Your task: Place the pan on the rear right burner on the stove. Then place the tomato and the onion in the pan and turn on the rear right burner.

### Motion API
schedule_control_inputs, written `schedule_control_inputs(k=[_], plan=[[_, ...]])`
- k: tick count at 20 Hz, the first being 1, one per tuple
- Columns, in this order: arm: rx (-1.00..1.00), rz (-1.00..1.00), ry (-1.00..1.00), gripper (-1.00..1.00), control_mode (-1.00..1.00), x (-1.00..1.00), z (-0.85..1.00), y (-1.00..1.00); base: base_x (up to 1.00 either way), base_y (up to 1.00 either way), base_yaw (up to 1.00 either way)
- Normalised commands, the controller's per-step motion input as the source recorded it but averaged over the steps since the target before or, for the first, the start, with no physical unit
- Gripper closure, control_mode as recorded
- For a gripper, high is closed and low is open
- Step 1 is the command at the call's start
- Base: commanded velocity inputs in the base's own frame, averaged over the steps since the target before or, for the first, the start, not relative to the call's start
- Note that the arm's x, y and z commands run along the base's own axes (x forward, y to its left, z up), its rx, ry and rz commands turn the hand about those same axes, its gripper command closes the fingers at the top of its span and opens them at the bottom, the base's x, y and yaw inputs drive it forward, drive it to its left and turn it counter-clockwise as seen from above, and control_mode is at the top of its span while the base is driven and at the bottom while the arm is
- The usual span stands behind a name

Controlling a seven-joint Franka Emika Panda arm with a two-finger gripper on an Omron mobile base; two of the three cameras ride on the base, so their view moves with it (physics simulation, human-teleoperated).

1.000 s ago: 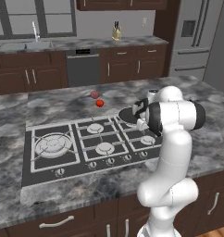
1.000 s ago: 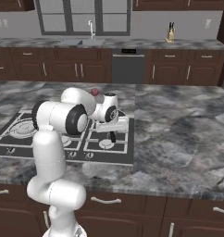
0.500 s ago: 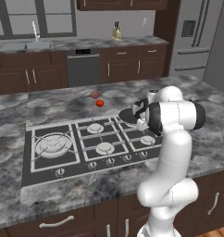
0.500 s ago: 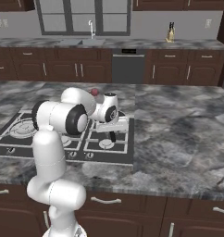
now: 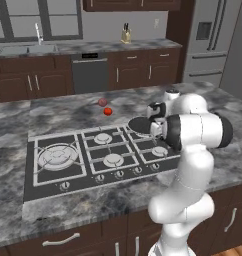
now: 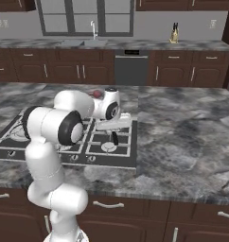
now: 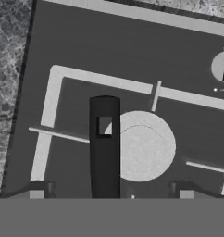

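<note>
Flanking the pan (image 5: 141, 125) handle (image 7: 104, 148), tool (image 7: 111, 192) tips wide apart over stove (image 5: 68, 172)

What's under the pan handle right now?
In the hand view the pan handle lies over a round silvery burner cap and grate bars, between the open gripper fingertips. The handle covers the cap's left edge; the pan bowl hides what it sits on.

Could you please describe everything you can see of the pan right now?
The pan is small, round and shallow, dark inside, sitting flat on the right rear of the stove, partly hidden by the arm. Its straight black handle has a square hole near the end and reaches out above a silvery burner cap. The open gripper straddles the handle without touching it.
</note>
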Motion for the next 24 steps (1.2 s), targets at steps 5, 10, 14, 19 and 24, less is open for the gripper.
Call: schedule_control_inputs(k=[5, 10, 14, 19, 24], plan=[[0.0, 0.01, -0.17, -1.0, -1.0, -0.91, 0.56, 0.0, 0.0, 0.0, 0.0], [-0.06, 0.0, -0.09, -1.0, -1.0, -0.74, 0.17, 0.1, 0.0, 0.0, 0.0], [-0.06, -0.14, 0.02, -1.0, -1.0, -0.16, 0.61, 0.31, 0.0, 0.0, 0.0], [0.02, -0.48, 0.06, -1.0, -1.0, 0.21, 0.5, 0.15, 0.0, 0.0, 0.0], [0.21, -0.5, 0.1, -1.0, -1.0, -0.02, 0.27, -0.16, 0.0, 0.0, 0.0]])
